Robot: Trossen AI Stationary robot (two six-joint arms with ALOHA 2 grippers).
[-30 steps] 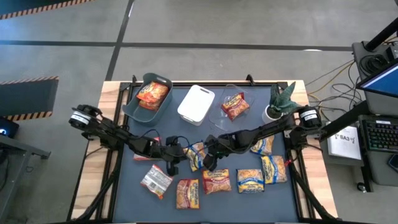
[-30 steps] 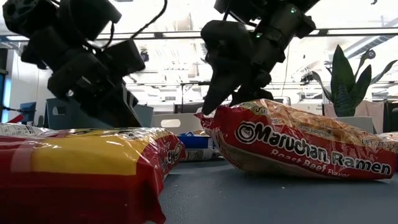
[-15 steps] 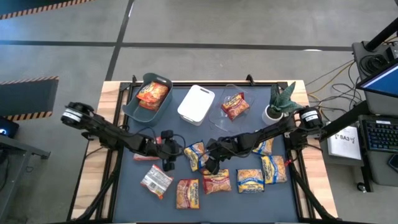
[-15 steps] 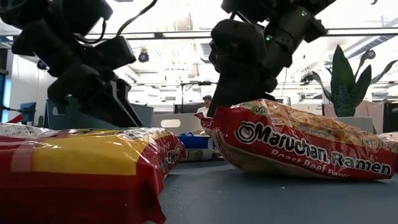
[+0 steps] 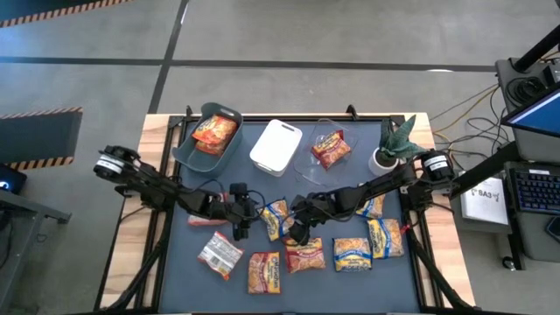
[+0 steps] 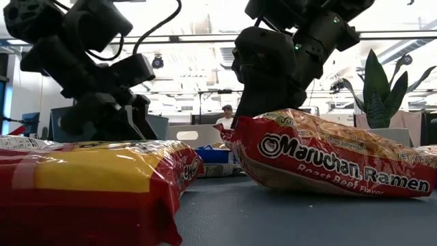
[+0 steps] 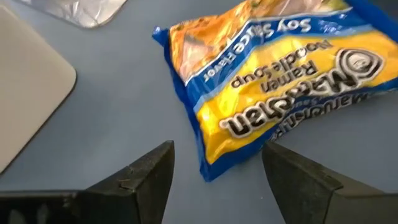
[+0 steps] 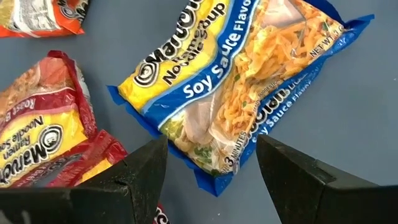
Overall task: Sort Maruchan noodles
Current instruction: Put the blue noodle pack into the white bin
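Left gripper: mid-table, jaws wide apart, empty, just left of a blue-yellow packet.
Right gripper: just right of that packet, jaws apart over it, empty.
Noodles: most loose on the near mat; two in the grey bin, one in the clear bin.

Left gripper fingers now apart.

Grey-green bin, white bin & clear bin in a row at table's far edge; potted plant beside clear bin. Person in room behind.
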